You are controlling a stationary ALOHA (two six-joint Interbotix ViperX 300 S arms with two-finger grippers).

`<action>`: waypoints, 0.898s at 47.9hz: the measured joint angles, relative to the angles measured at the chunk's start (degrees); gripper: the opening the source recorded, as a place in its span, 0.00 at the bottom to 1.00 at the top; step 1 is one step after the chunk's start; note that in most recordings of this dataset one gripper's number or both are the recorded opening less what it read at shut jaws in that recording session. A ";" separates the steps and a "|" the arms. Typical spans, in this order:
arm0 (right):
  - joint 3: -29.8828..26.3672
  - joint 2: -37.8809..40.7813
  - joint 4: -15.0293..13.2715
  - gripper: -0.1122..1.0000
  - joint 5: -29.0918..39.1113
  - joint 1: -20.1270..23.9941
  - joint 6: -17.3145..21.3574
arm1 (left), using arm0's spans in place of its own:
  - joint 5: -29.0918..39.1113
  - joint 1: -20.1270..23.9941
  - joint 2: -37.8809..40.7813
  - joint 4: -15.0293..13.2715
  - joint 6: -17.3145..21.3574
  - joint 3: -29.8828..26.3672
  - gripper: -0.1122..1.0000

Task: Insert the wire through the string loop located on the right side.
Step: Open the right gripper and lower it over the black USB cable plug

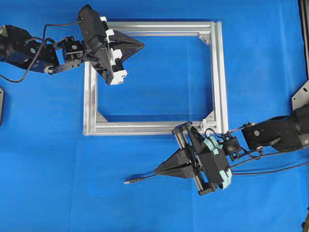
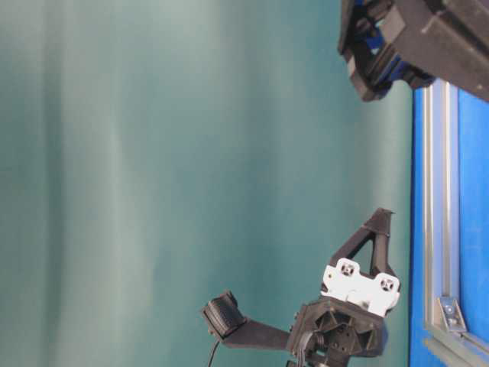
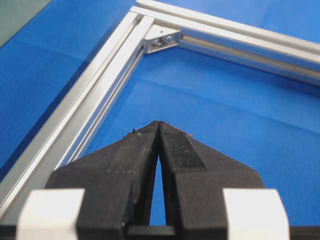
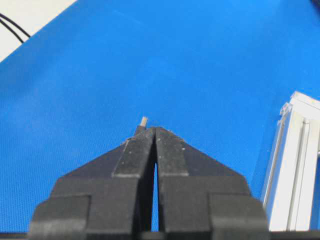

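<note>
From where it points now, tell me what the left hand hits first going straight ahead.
Probably nothing soon: the shut left hand points over bare blue mat inside the aluminium frame. Farther on, the frame's far bar crosses its line, though it may pass above; depth is unclear.

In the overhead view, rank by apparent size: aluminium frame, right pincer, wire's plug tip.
1. Aluminium frame, largest by far.
2. Right pincer, shut; nearer the camera, so somewhat flattered.
3. Wire's plug tip, smallest.

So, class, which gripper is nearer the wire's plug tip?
Right. The right gripper hovers just beside the plug tip, below the frame; the left gripper is far off, over the frame's top-left corner.
</note>
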 measured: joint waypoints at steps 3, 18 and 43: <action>0.00 0.00 0.00 0.12 0.09 0.00 0.18 | 0.09 0.00 0.00 0.00 0.00 0.00 0.10; 0.00 0.00 0.00 0.85 1.58 0.00 3.08 | 0.09 0.09 0.09 0.00 0.09 0.00 0.10; -1.32 0.53 0.79 0.92 1.93 0.18 3.16 | 0.18 0.44 0.09 0.09 0.09 0.00 0.10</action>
